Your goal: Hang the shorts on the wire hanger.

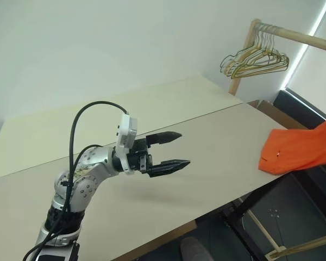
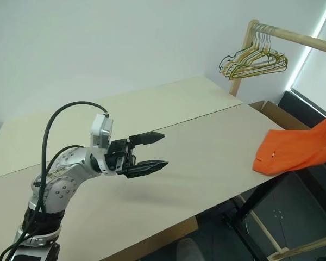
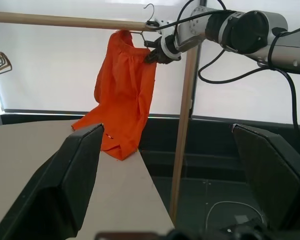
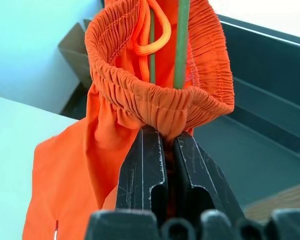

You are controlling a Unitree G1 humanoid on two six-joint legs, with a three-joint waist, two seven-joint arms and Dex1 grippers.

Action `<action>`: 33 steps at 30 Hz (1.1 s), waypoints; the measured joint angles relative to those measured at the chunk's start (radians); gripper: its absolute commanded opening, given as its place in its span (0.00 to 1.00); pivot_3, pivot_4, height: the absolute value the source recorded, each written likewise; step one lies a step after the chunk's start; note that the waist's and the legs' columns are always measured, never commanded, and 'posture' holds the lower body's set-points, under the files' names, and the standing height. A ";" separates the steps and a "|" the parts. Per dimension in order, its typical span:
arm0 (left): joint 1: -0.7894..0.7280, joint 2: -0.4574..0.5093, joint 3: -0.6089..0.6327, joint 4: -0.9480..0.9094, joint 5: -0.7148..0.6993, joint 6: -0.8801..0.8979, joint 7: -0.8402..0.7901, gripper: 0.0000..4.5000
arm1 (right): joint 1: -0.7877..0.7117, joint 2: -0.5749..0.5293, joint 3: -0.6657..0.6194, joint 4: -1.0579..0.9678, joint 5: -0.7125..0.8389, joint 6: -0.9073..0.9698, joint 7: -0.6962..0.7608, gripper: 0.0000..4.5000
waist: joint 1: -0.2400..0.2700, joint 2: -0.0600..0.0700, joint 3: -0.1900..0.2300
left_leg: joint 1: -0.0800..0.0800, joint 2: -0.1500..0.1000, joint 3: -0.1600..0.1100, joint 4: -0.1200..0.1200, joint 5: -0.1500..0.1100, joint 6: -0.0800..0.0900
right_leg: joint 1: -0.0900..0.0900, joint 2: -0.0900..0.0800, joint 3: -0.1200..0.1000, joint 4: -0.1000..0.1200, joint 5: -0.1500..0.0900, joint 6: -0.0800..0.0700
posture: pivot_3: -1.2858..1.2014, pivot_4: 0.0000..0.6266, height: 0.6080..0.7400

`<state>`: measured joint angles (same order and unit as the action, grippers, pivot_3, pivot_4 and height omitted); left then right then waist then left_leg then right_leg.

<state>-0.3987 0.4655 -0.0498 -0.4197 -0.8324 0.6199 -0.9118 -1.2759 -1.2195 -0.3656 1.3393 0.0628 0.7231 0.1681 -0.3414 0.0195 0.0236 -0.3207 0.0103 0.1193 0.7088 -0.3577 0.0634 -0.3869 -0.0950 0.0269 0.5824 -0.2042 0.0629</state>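
Observation:
The orange shorts [image 3: 125, 85] hang from their gathered waistband up by a wooden rail [image 3: 65, 20], and their lower leg end lies on the table's right corner [image 1: 293, 149]. My right gripper [image 4: 162, 135] is shut on the waistband's front edge. The thin olive wire hanger [image 4: 181, 45] runs down inside the waistband opening, and its hook [image 3: 149, 9] sits at the rail. My left gripper [image 1: 180, 148] hovers open over the middle of the table, well left of the shorts, pointing toward them with nothing between its fingers.
A bunch of coloured hangers [image 1: 258, 60] hangs on the wooden rail [image 1: 299, 35] at the far right. The rail's upright post [image 3: 182, 140] stands just past the pale table [image 1: 206, 130] edge. A cardboard box [image 2: 271, 111] sits behind the corner.

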 measured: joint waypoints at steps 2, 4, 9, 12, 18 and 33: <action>0.000 0.005 0.002 0.000 -0.003 0.004 0.000 0.99 | 0.011 0.000 -0.002 0.000 0.000 0.000 -0.003 0.00 | -0.005 0.000 0.000 | 0.001 0.000 0.000 0.000 0.000 0.000 | 0.000 0.000 0.001 0.001 0.000 0.000 | 0.38 0.00 1.00; 0.001 0.005 0.001 -0.002 -0.003 0.011 0.004 0.99 | 0.023 0.000 -0.007 0.000 0.003 0.000 -0.006 0.00 | -0.012 0.000 0.000 | 0.001 0.000 0.000 0.000 0.000 0.000 | 0.000 0.000 0.001 0.001 0.000 0.000 | 0.39 0.00 1.00; 0.031 0.007 0.019 -0.050 -0.026 0.033 0.054 0.99 | 0.045 0.020 -0.018 0.003 0.019 0.002 -0.001 0.00 | -0.021 -0.001 0.001 | 0.003 0.000 0.002 0.000 0.000 -0.001 | 0.000 0.000 0.004 0.004 0.000 0.001 | 0.41 0.02 1.00; 0.054 0.036 0.063 -0.096 -0.055 0.045 0.093 0.99 | 0.046 0.029 -0.012 0.003 0.018 0.004 0.019 0.00 | -0.018 -0.007 0.011 | 0.006 0.000 0.002 0.000 0.001 -0.001 | 0.002 0.000 0.006 0.007 0.000 0.001 | 0.43 0.09 1.00; 0.111 0.096 0.102 -0.133 -0.082 0.085 0.135 0.99 | 0.075 0.032 -0.015 0.001 0.021 0.002 0.027 0.00 | 0.010 -0.017 0.045 | 0.008 0.001 0.002 0.000 0.002 -0.003 | 0.001 0.000 0.007 0.011 0.000 -0.001 | 0.43 0.15 1.00; 0.062 0.071 0.075 -0.130 -0.097 0.067 0.125 1.00 | 0.115 0.089 0.009 -0.012 -0.002 -0.017 -0.003 0.45 | 0.037 -0.020 0.057 | 0.003 0.001 0.002 0.000 0.002 -0.005 | -0.003 0.001 0.006 0.010 -0.001 -0.002 | 0.43 0.06 1.00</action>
<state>-0.3371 0.5362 0.0256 -0.5493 -0.9299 0.6871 -0.7872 -1.1605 -1.1303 -0.3566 1.3274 0.0606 0.7056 0.1646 -0.3039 -0.0007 0.0806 -0.3177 0.0117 0.1212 0.7089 -0.3553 0.0582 -0.3897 -0.0938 0.0326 0.5929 -0.2053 0.0613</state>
